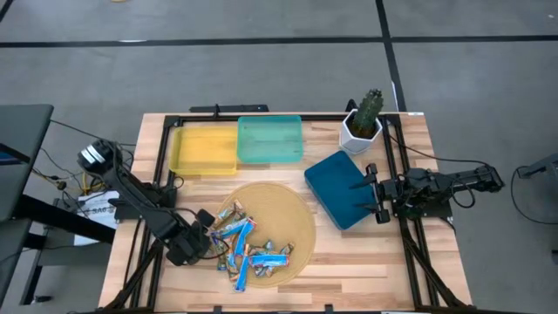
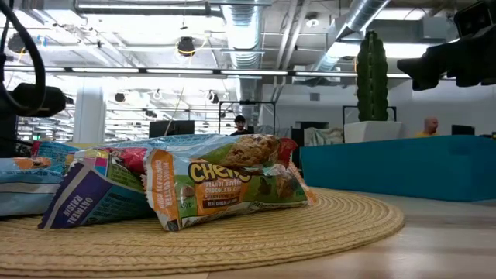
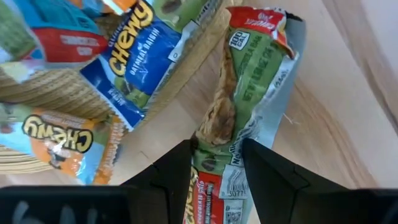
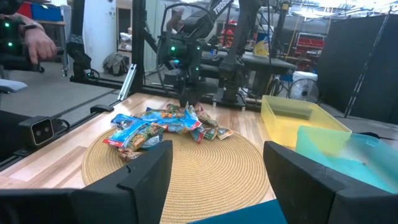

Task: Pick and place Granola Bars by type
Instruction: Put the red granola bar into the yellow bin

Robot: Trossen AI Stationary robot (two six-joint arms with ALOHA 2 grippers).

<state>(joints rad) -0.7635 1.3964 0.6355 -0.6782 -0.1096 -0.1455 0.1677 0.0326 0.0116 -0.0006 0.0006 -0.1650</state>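
1. Left wrist view: the left gripper [image 3: 216, 165] is seen clamped on a granola bar with a red, green and silver wrapper [image 3: 249, 106], the bar pinched between the two dark fingers [image 3: 171, 171] above bare wood at the edge of the woven mat [image 3: 56, 96].
2. Just beside the held bar, a blue-wrapped bar [image 3: 140, 59] and an orange-trimmed bar [image 3: 59, 146] are shown lying on the mat.
3. From the high view, the left gripper [image 1: 202, 237] is placed at the left rim of the round woven mat [image 1: 296, 218], beside the heap of granola bars [image 1: 248, 253] piled on the mat's lower left part.
4. From the low view, a chocolate-chip bar [image 2: 232, 190] is seen resting on top of the heap, with a blue bar [image 2: 93, 198] beside it.
5. The right gripper [image 1: 375, 194] is held wide open with nothing in it over the right edge of the dark blue tray [image 1: 336, 183], well apart from the heap.
6. A yellow tray [image 1: 202, 150] and a teal tray [image 1: 270, 139] are set touching side by side at the far edge of the table [image 1: 366, 262], with a potted cactus [image 1: 362, 122] near the dark blue tray.
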